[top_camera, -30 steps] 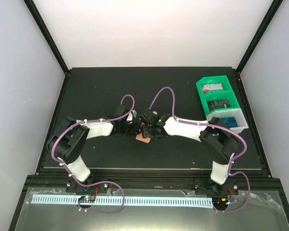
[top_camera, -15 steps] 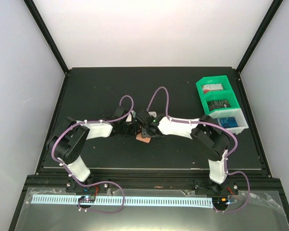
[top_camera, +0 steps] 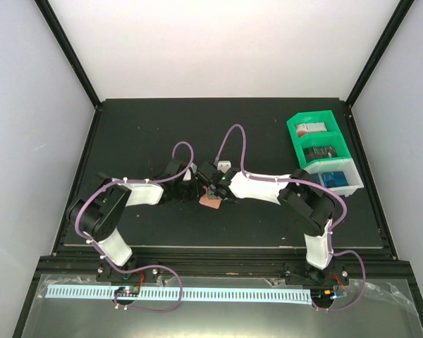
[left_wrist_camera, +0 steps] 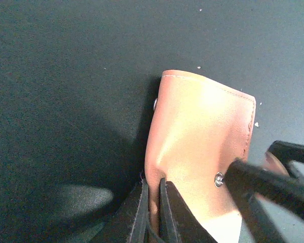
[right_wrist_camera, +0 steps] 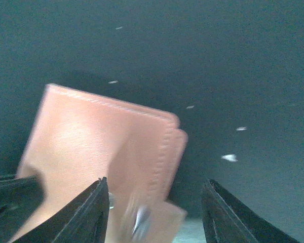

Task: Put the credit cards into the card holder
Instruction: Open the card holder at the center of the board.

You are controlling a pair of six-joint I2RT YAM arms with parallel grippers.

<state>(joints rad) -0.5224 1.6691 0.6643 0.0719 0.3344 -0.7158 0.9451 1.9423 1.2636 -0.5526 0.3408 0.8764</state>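
At centre of the table, a bit toward the near edge, sits the card holder, salmon-orange, w/ both arms converged on it.

Left gripper: jaws narrow, pinched on the far-left part of the card holder, a thin layer of leather between the fingers. One snap stud shows at the holder's left edge and another on its face. Can't tell whether the pocket is open yet.

Right gripper: jaws wide, nothing held. It hangs just over the holder, fingers either side of its corner. One right finger shows in the left wrist view, just beside the snap.

Credit cards: none at the holder as far as visible. All are in the green-and-white tray at far right, well apart from the holder: red-and-white card in the far slot, dark card in the middle, blue card in the near one.

Progress, my read: v. early. The holder is being steadied or opened, approx. step one. No card is picked and none inserted. Left to do: get the pocket open, fetch each card from the tray and slide it in, x3.
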